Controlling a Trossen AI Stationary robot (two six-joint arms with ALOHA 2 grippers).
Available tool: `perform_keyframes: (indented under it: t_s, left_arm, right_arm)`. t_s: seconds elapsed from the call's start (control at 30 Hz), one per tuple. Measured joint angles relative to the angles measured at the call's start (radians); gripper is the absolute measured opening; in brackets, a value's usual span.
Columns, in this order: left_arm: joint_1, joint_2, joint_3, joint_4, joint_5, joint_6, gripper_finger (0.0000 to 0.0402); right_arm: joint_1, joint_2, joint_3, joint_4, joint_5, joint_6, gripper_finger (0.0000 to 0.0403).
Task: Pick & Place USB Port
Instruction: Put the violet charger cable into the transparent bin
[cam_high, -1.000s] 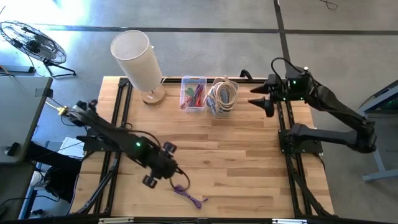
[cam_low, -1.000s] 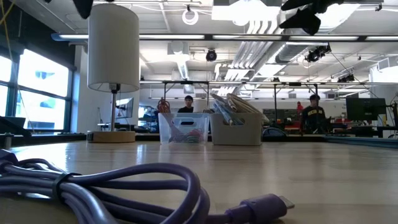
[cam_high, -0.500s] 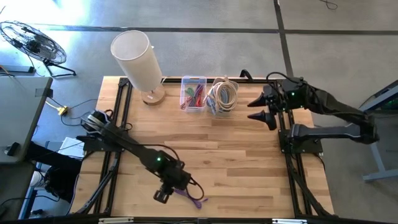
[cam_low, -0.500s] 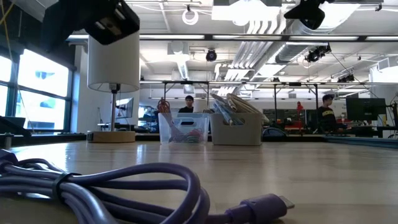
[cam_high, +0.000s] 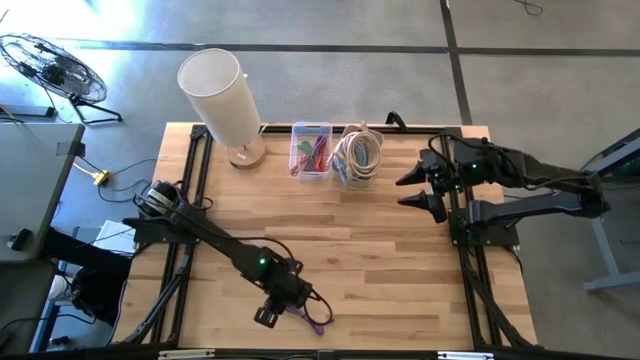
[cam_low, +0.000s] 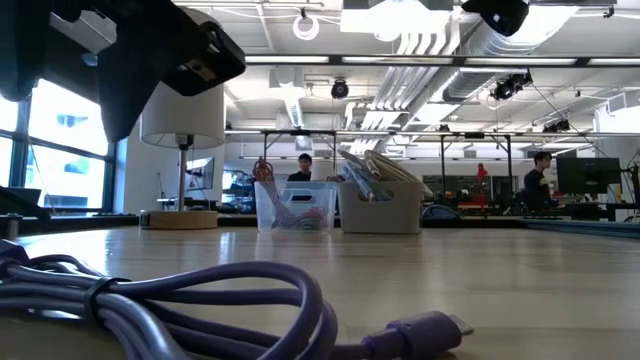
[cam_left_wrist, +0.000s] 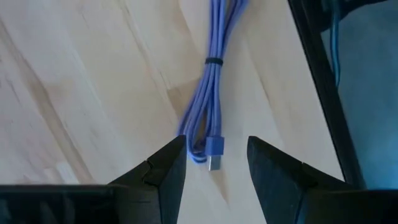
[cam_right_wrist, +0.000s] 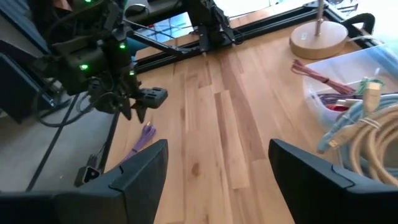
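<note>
At the near edge of the table (cam_high: 400, 280), a bundled purple USB cable (cam_high: 310, 318) is lying flat on the wood, its strands tied together by a dark band and its plug end resting on the boards, as the low view shows it close to the lens (cam_low: 200, 305). The left gripper (cam_left_wrist: 214, 163) is hovering directly over that cable, its jaws standing apart with the plug (cam_left_wrist: 215, 149) showing between them; nothing is being gripped, and the cable is lying free on the table. In the high view the left gripper (cam_high: 275, 305) is sitting just beside the cable's coil, with the arm reaching across from the table's left side.

Farther back, toward the far edge, a clear plastic bin (cam_high: 311, 150) is holding red and mixed-colour cables, and right beside it a pale bin (cam_high: 357, 155) is holding coiled white cables. To the left of them a lamp with a tall white shade (cam_high: 220, 95) is standing on a round wooden base.

The right gripper (cam_high: 420, 188) is waiting above the table's right side near the far edge, well apart from the cable, its jaws spread wide and empty.

Beyond the table, people are standing in the room behind.
</note>
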Motion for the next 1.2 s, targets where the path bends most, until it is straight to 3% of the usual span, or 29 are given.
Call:
perform_keyframes:
  t_s: [0.3, 1.2]
  left_arm:
    - [0.000, 0.023, -0.004, 0.019, -0.005, -0.021, 0.0165]
    - [0.000, 0.119, -0.002, 0.188, 0.046, -0.021, 0.0165]
  right_arm:
    - [0.061, 0.000, 0.000, 0.006, 0.052, 0.029, 0.0271]
    - [0.196, 0.002, 0.000, 0.051, 0.059, 0.085, 0.0271]
